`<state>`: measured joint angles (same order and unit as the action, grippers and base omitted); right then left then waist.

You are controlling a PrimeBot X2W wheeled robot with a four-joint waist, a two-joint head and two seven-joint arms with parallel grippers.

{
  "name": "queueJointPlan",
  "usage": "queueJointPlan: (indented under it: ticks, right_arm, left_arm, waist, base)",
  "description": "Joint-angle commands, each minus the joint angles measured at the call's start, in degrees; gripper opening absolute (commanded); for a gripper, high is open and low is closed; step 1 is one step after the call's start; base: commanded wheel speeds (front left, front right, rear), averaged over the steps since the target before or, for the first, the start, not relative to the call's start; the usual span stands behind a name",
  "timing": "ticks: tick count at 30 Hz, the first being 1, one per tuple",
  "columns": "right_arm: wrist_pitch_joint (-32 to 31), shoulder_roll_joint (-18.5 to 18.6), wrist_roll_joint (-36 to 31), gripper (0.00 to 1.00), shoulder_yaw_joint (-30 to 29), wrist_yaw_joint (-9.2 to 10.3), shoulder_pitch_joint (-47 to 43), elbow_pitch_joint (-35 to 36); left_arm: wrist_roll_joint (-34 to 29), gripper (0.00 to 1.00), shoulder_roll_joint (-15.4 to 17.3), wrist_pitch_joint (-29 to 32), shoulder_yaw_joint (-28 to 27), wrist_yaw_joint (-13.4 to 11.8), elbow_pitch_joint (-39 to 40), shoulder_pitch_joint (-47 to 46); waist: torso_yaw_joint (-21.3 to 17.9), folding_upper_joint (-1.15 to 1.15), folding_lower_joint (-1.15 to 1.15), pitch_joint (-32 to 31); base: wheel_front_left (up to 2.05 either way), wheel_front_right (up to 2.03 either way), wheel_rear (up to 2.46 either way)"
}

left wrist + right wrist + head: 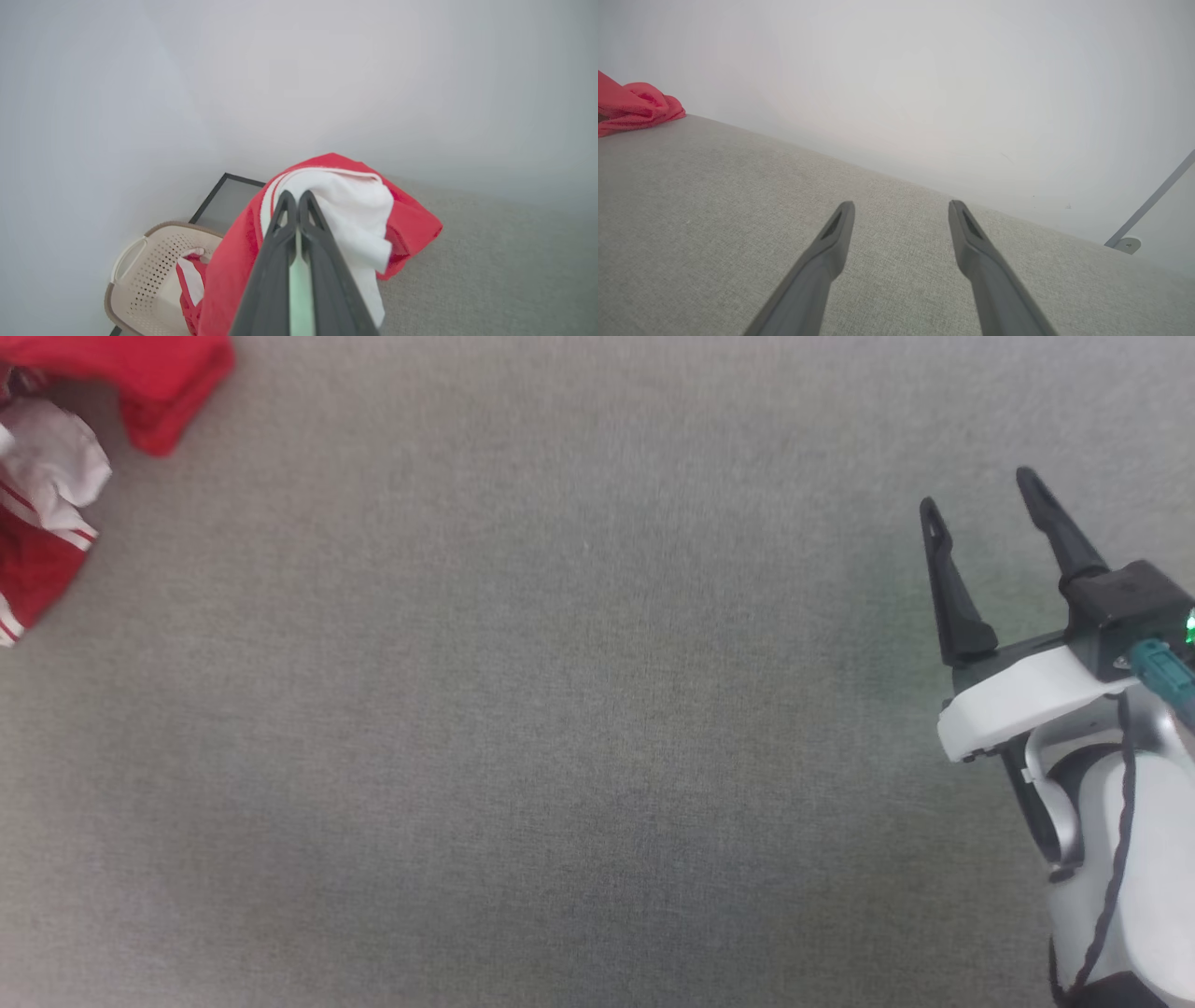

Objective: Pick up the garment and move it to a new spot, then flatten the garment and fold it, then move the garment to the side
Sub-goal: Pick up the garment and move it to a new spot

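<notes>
The garment (140,383) is hanging bunched from the left gripper above the far left corner of the grey table (597,709), seemingly spilling over its edge. The left gripper (297,196) is pressing its fingers together on the white panel, apparently pinching only a thin fold. That fold may slip free in the lift, or the hanging part may drag. The left wrist view is revealing a perforated basket (154,261) below that corner. The head view is showing instead the right gripper (977,493), spread wide over bare table at the right.
</notes>
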<state>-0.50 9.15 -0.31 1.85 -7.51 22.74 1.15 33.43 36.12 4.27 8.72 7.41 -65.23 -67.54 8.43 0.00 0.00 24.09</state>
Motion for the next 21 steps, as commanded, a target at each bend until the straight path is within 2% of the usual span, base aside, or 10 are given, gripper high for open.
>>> queueJointPlan:
  ticks: [1,11,21]
  right_arm:
    - [0.86,-0.52,0.16,1.00,-0.23,0.04,-0.59,-0.72]
    - [4.73,-3.21,0.67,1.00,-1.78,0.04,-2.52,-4.61]
    - [7.84,-4.86,0.33,1.00,-4.57,0.04,-4.89,-6.82]
  left_arm:
    - [-0.86,0.00,0.91,-1.19,0.67,-0.01,0.81,-1.40]
    - [-3.99,0.00,5.31,-5.49,6.04,0.00,6.26,-8.16]
    - [-4.55,0.00,5.96,-3.62,11.63,0.00,12.76,-13.09]
  waist:
    - [-0.05,0.00,0.00,-2.50]
    - [-1.04,0.00,0.00,-9.55]
    - [-2.18,0.00,0.00,-15.50]
  base:
    - [0.00,0.00,0.00]
    - [0.00,0.00,0.00]
    - [0.00,0.00,0.00]
